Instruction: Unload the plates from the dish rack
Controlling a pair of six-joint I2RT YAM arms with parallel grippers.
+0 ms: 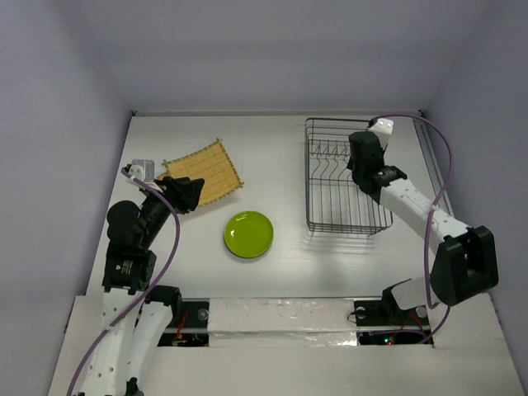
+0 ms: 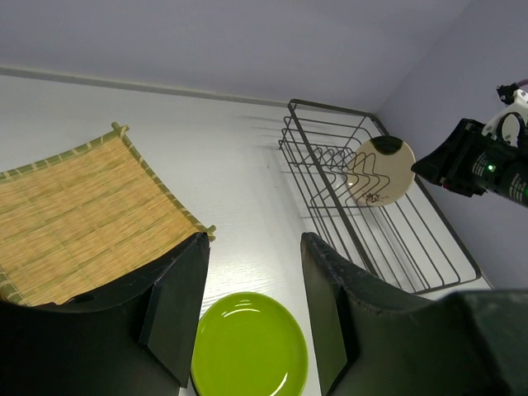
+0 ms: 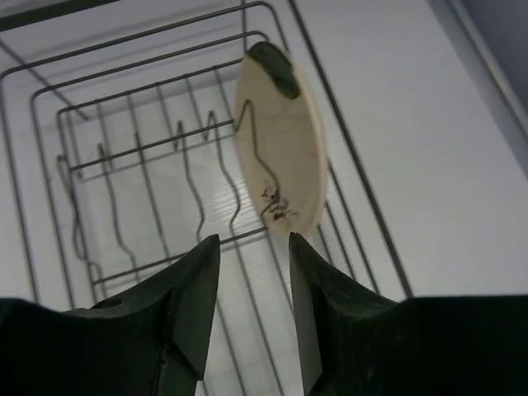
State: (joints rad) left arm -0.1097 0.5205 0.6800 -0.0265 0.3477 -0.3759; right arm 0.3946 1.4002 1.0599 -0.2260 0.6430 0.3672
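Two plates show: the cream plate (image 3: 280, 157) stands on edge among the tines of the dish rack (image 1: 338, 206), and the green plate (image 1: 249, 234) lies flat on the bench (image 1: 330, 268) near a bamboo mat (image 1: 206, 175). The right jaws, apart, hang just short of the cream plate's rim, perhaps touching it. The left jaws stand apart above the mat's edge, holding nothing.

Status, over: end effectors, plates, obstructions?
Left end effector open, empty; right end effector open. Lime green round plate on table. Cream marked plate standing in dark wire dish rack. Nothing blocking.
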